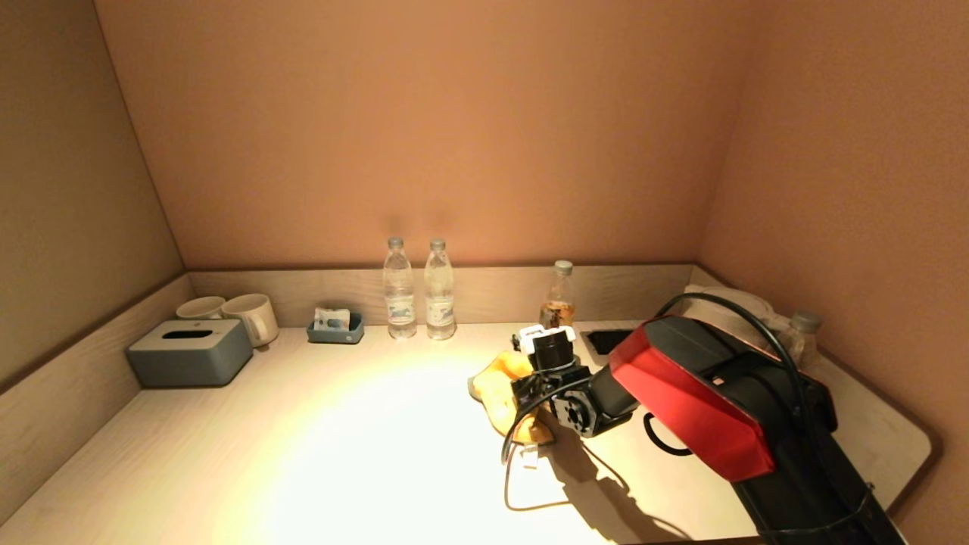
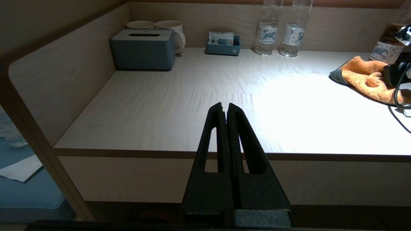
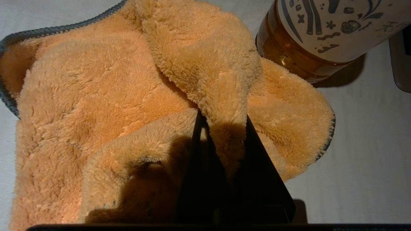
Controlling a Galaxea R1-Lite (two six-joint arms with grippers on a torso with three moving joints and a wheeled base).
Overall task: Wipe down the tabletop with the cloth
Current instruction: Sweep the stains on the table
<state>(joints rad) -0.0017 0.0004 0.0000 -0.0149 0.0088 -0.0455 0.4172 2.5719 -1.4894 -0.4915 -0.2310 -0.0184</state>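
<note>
Orange cloth (image 3: pixel 106 106) bunched on the tabletop (image 1: pixel 318 439) right of centre, one fold pinched in the clenched right end effector (image 3: pixel 224 134), just beside an amber-filled bottle (image 3: pixel 321 35). Left end effector (image 2: pixel 224 110) clenched on nothing, parked off the tabletop's front edge. Behind: two water bottles (image 1: pixel 419 291), tissue box (image 1: pixel 189 352), mugs (image 1: pixel 227 312).

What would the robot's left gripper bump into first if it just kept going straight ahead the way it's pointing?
Probably the wall behind the table. The left gripper, fingers together, points over the small tray; depth is uncertain.
</note>
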